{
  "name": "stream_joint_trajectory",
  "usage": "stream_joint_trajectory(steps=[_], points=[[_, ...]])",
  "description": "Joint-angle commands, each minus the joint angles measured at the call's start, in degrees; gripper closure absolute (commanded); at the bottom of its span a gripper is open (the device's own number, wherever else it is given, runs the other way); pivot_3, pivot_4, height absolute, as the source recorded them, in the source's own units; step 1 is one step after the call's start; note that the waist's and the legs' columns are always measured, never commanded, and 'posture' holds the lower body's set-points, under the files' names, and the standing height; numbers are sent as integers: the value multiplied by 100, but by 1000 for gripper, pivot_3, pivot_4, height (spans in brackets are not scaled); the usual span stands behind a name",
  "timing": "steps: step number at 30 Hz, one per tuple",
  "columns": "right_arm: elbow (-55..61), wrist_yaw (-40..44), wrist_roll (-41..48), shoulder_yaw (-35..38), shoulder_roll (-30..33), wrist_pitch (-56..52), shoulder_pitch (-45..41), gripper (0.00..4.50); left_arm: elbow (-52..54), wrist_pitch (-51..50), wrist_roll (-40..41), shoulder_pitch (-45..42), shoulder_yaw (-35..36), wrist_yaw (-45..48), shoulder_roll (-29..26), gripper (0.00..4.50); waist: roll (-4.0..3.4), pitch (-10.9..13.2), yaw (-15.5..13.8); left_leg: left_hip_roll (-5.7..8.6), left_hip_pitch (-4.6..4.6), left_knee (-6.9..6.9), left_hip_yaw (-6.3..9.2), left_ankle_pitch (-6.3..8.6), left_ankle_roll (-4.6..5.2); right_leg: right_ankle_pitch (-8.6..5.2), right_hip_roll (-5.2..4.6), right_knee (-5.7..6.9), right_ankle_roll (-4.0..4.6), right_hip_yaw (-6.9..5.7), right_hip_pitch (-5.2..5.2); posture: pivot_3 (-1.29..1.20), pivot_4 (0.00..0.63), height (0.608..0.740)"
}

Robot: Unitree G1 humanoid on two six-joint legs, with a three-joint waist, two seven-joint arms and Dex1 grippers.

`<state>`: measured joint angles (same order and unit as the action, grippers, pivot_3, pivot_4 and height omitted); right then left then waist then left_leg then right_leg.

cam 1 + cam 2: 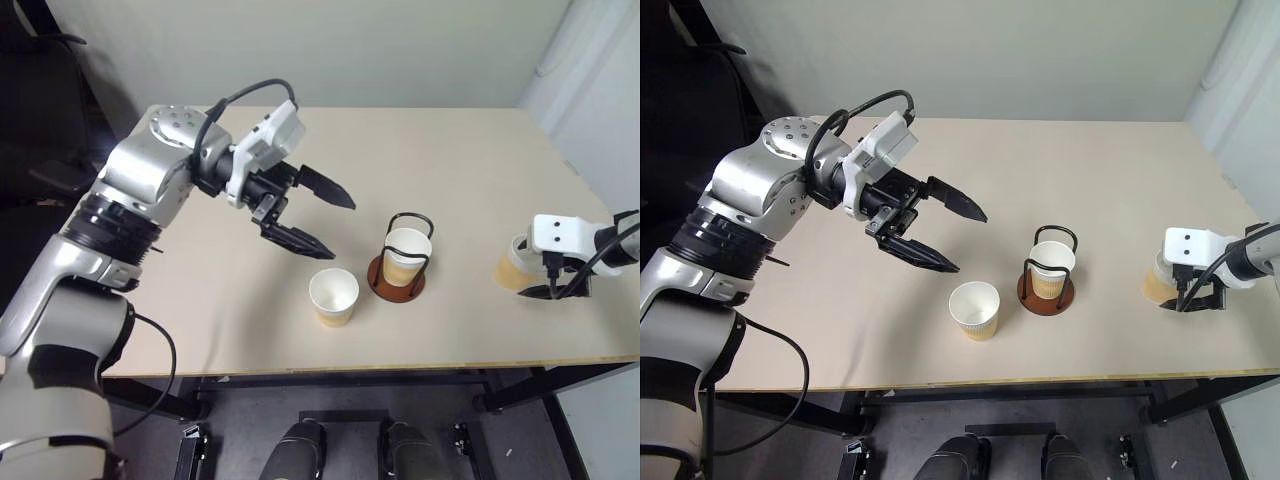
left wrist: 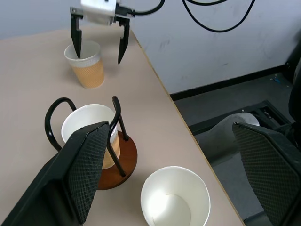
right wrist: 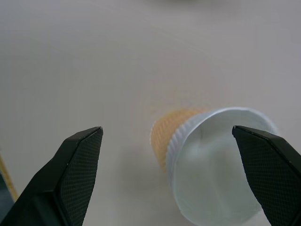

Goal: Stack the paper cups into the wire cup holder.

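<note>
A broad rectangular table (image 1: 440, 160) with a smooth, matte beige top and a thin pale edge carries everything. Above its left half hangs the left gripper (image 1: 318, 218), its two black, wedge-shaped fingers (image 2: 89, 160) spread wide with nothing between them; their inner pads show a fine cross-hatched texture in the left wrist view. At the table's right edge the right gripper (image 1: 565, 285), under a white boxy housing, points steeply down over a cup, its tapered black fingers (image 3: 80, 160) likewise wide apart, one over that cup's mouth and the other outside it, without visibly clamping it. The wire cup holder (image 1: 397, 277) stands near the middle of the table: a flat round reddish-brown disc with thin black wire loops bent into arches rising upright from it. One of the paper cups (image 1: 407, 255) sits upright inside those loops, tapered, with a tan-orange ribbed sleeve, a rolled white rim and a white inside. A second cup (image 1: 333, 296) of the same make stands upright and open on the bare tabletop just beside the holder, toward the front edge. The third cup (image 1: 512, 264) stands well apart at the right, beneath the right gripper, its corrugated wall and white mouth plain in the right wrist view.
</note>
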<state>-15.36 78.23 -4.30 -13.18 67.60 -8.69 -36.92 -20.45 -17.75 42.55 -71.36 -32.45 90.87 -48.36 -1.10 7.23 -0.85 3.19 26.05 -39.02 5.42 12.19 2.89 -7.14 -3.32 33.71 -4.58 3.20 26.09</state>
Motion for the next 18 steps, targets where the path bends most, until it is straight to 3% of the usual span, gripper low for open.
stream_joint_trajectory(steps=[1,3,6,17,18], points=[[-288,115,-243,-8,61,365,-238,0,61,114,-17,-11,203,163,-159,29,0,0,2,0,0,0,0,2,-1,-1,0,0,1,0,0,0,150,740],[-396,153,-340,-38,48,511,-290,0,45,140,-54,6,234,163,-181,29,0,0,4,0,-1,2,0,4,-3,-1,0,-2,1,0,0,0,150,740],[-494,213,-405,-34,-6,597,-355,578,23,244,-125,44,245,163,-232,0,0,0,5,-1,-1,3,0,4,-3,-1,0,-2,2,0,0,0,150,740],[-311,480,-261,138,-141,347,-455,4467,-195,748,-141,264,194,163,-545,0,-1,1,13,-1,-2,6,4,12,-13,-6,0,-2,13,-2,2,0,150,740],[-218,511,-182,172,-165,237,-425,4467,-211,789,-134,284,178,163,-576,0,-1,1,13,-1,-2,6,4,14,-13,-7,0,-3,15,-2,2,0,150,740]])
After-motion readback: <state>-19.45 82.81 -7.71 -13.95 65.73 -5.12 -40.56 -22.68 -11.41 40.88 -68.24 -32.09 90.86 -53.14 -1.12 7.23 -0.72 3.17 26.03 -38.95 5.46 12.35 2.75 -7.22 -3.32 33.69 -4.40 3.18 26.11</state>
